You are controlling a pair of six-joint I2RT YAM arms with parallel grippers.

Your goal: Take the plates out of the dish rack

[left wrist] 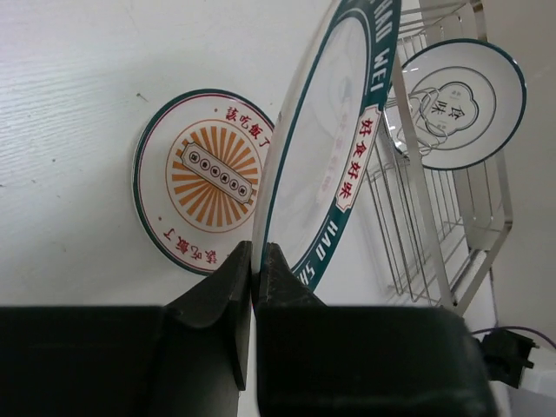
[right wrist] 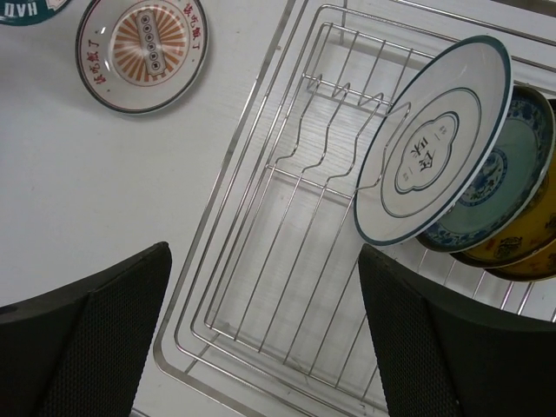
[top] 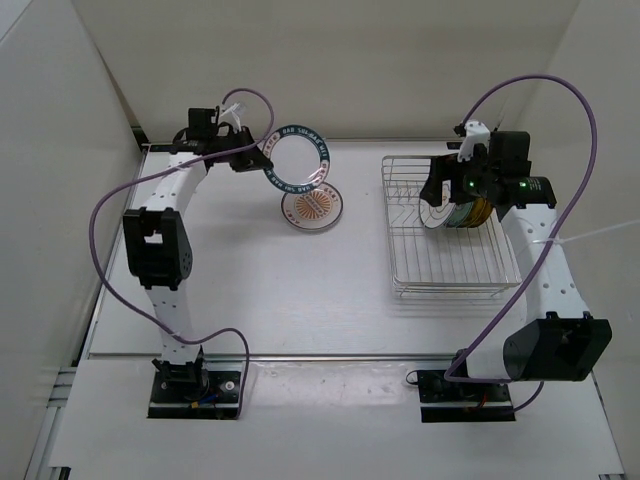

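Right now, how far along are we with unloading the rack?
Done: the orange-sunburst plate lies on the table. In hand: the left gripper is shut on the blue-rimmed plate, held on edge near it. Left: the grey-motif plate, teal plate and gold plates stand in the dish rack; the right gripper is open above it.

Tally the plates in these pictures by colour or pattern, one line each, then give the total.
Orange-sunburst plate: 1
Dark-rimmed lettered plate: 1
White plate with grey motif: 1
Teal patterned plate: 1
Gold plates: 2
Total: 6
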